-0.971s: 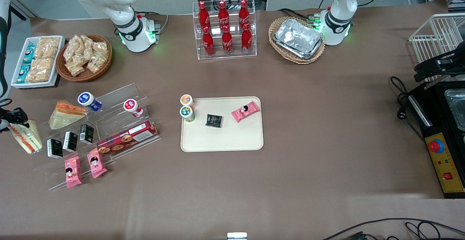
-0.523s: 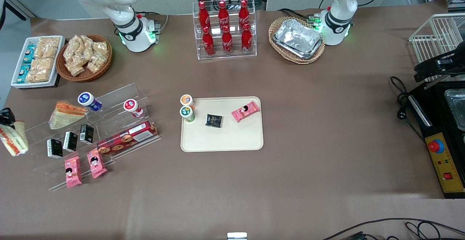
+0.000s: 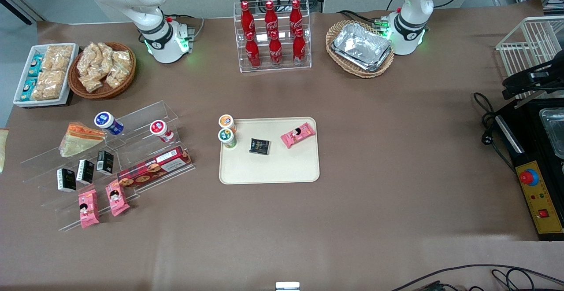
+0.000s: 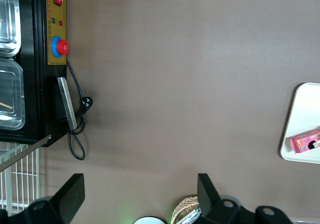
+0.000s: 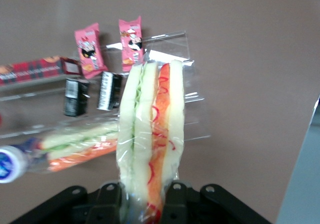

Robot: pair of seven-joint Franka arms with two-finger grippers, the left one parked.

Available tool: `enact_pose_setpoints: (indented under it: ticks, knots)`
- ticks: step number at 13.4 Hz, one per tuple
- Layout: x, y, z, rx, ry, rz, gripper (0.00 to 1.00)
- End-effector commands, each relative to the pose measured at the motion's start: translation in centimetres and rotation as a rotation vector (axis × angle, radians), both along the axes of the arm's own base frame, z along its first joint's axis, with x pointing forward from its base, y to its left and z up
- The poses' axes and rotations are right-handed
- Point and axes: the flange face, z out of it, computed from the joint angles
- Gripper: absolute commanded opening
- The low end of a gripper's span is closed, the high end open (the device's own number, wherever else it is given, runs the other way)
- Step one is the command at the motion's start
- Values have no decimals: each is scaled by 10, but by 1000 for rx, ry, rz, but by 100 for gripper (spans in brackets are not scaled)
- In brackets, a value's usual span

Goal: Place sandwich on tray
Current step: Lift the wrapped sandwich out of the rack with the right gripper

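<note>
- Two risks stand out in the front view. The sandwich (image 3: 2, 149) shows only as a pale sliver at the working arm's edge of the bench (image 3: 396, 159), well apart from the tray (image 3: 269, 167), so a long carry lies ahead and the slippery wrap could slide out on the way. Four things already sit on the nearer-to-the-arms half of the tray: an orange-lidded cup (image 3: 226, 122), a green-lidded cup (image 3: 226, 137), a black packet (image 3: 259, 146) and a pink snack pack (image 3: 298, 134); a careless set-down could knock the cups over. The half nearer the camera is bare and looks the safer landing spot. A wicker basket (image 3: 102, 70) holds bagged snacks, another basket (image 3: 361, 49) holds foil trays, and a clear rack (image 3: 272, 35) holds red bottles.
- Left wrist view: one corner of the tray with the pink snack pack on it, and bare bench.
- Right wrist view: the hand (image 5: 145, 201) is closed on the sandwich's narrow end, the wedge standing up from the fingers (image 5: 175, 196). Held by so little, it may tilt or twist. Below it lies a second wrapped sandwich (image 5: 75, 146) on the clear display stand (image 5: 165, 39).
</note>
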Motion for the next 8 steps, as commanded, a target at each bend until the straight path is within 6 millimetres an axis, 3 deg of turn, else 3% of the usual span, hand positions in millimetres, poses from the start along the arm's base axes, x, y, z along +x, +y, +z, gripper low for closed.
enact_pose_setpoints:
  ticks: [1,5,8]
  knots:
    - [5,64,28,80,90,-186,0]
    - [18,174,56,59,185,-421,0]
    - [23,260,60,16,254,-645,0]
